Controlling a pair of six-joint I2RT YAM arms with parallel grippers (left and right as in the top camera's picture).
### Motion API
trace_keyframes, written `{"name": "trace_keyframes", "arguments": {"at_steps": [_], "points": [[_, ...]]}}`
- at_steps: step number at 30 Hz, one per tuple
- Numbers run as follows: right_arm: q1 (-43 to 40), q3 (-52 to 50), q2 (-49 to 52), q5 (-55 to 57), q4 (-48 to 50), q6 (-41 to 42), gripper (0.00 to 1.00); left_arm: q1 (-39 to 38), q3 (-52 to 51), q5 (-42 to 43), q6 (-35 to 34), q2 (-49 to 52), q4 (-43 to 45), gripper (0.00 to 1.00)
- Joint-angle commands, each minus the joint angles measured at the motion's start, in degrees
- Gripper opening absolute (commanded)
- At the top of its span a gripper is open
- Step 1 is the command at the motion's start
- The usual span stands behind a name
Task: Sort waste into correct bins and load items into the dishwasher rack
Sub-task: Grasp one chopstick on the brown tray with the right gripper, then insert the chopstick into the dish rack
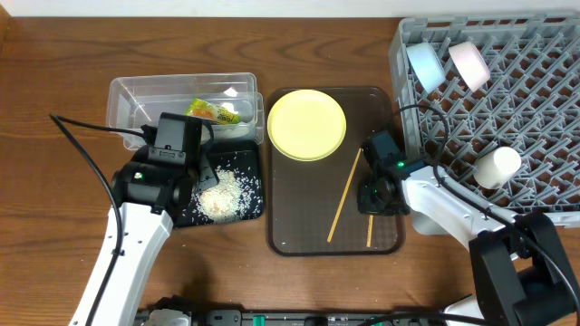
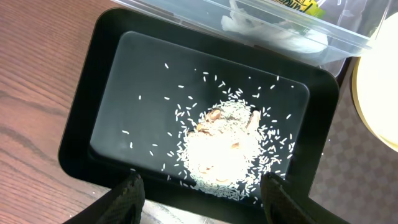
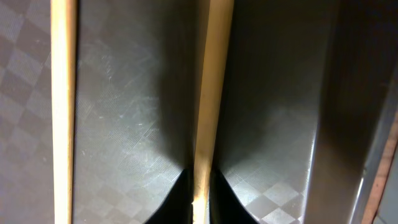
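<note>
Pinched narrowly between the fingers of the right gripper (image 3: 200, 200) was the right-hand chopstick (image 3: 210, 87), lying flat on the brown tray (image 3: 137, 124) with its long axis running straight away from the wrist. Beside it to the left, not touching, lay the other chopstick (image 3: 63, 112). That arm stooped low over the tray's right side, nearer the dishwasher rack (image 1: 544, 91). The left gripper (image 2: 202, 198) hung spread wide above the rice (image 2: 217, 149) in the black tray (image 2: 112, 87)
</note>
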Motion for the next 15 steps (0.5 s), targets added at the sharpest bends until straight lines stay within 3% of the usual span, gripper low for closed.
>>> {"name": "trace_keyframes", "arguments": {"at_steps": [1,15], "points": [[0.42,-0.33,0.46,0.81,-0.13,1.03,0.01,0.28,0.68,-0.92,-0.31,0.11,-0.13,0.63],[-12.13,24.46,-6.91,9.77,-16.46,-19.8,0.01,0.28,0.68,-0.92,-0.33,0.11,-0.15,0.63]]}}
